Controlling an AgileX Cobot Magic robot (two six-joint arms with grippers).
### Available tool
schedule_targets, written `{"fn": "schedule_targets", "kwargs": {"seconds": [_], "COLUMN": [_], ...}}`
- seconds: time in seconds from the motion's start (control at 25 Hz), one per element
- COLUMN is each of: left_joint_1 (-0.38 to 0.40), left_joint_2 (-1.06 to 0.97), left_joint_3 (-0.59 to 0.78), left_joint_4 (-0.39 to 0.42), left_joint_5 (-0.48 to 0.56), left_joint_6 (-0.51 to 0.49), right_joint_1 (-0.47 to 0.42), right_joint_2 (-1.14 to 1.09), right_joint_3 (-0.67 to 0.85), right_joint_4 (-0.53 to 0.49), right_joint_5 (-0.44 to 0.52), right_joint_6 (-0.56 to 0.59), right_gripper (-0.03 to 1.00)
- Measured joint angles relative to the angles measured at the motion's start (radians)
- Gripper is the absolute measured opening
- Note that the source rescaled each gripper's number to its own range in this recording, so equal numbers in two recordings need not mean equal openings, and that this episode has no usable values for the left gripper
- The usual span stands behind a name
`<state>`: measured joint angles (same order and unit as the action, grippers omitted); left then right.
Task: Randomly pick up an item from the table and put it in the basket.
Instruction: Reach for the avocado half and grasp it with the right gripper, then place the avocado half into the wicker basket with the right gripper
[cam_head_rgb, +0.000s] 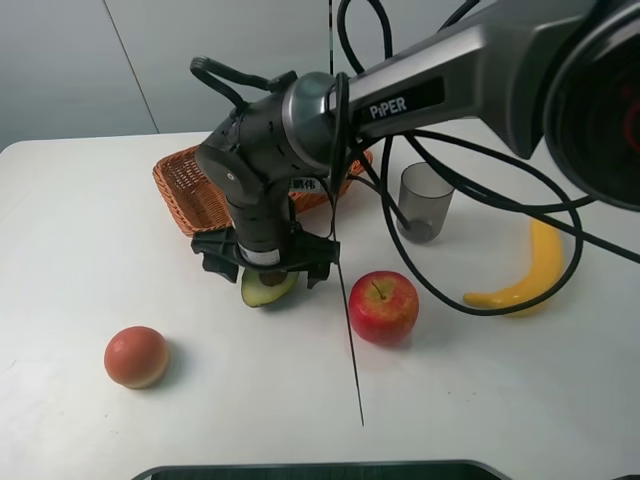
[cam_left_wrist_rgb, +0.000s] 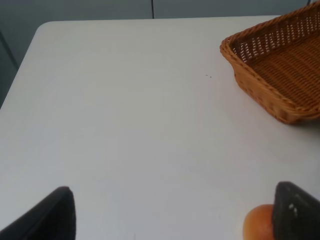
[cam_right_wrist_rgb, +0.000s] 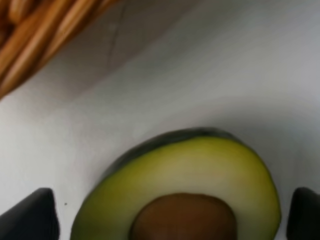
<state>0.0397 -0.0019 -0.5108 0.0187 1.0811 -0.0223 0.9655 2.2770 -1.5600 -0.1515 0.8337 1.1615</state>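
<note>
Clearly released, the right jaws stand spread wide, one dark tip on each side of the halved avocado (cam_right_wrist_rgb: 190, 175) with dark green skin, pale yellow-green flesh and a round brown pit. A sliver of surface shows between each tip and the fruit. The avocado (cam_head_rgb: 268, 290) lies cut face up near the middle of the large, smooth white table (cam_head_rgb: 80, 250). In the high view the right arm's wrist hangs straight over it and hides all but its near end.

Just beyond the avocado, toward the far edge of the table, sits the rectangular orange-brown woven wicker basket (cam_head_rgb: 185, 185), its near rim close to the fruit. Toward the right edge come a red apple (cam_head_rgb: 383, 305), a grey translucent cup (cam_head_rgb: 425, 200) and a yellow banana (cam_head_rgb: 530, 270).

Over the left half of the table the left jaws are likewise parted, with bare surface between them. One tip partly covers a round orange-red fruit (cam_left_wrist_rgb: 257, 222), which lies toward the near left corner.
</note>
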Motion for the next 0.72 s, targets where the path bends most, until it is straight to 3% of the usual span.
{"fn": "schedule_targets", "kwargs": {"seconds": [0.04, 0.08, 0.12, 0.72], "left_joint_1": [0.0, 0.0, 0.0, 0.0], "left_joint_2": [0.0, 0.0, 0.0, 0.0], "left_joint_3": [0.0, 0.0, 0.0, 0.0], "left_joint_4": [0.0, 0.0, 0.0, 0.0], "left_joint_5": [0.0, 0.0, 0.0, 0.0], "left_joint_6": [0.0, 0.0, 0.0, 0.0], "right_joint_1": [0.0, 0.0, 0.0, 0.0], "right_joint_2": [0.002, 0.002, 0.002, 0.0], "right_joint_3": [0.0, 0.0, 0.0, -0.002], "right_joint_4": [0.003, 0.003, 0.004, 0.017], "right_joint_5": [0.0, 0.0, 0.0, 0.002], "right_joint_6": [0.0, 0.0, 0.0, -0.051], "right_gripper": [0.64, 0.26, 0.0, 0.02]}}
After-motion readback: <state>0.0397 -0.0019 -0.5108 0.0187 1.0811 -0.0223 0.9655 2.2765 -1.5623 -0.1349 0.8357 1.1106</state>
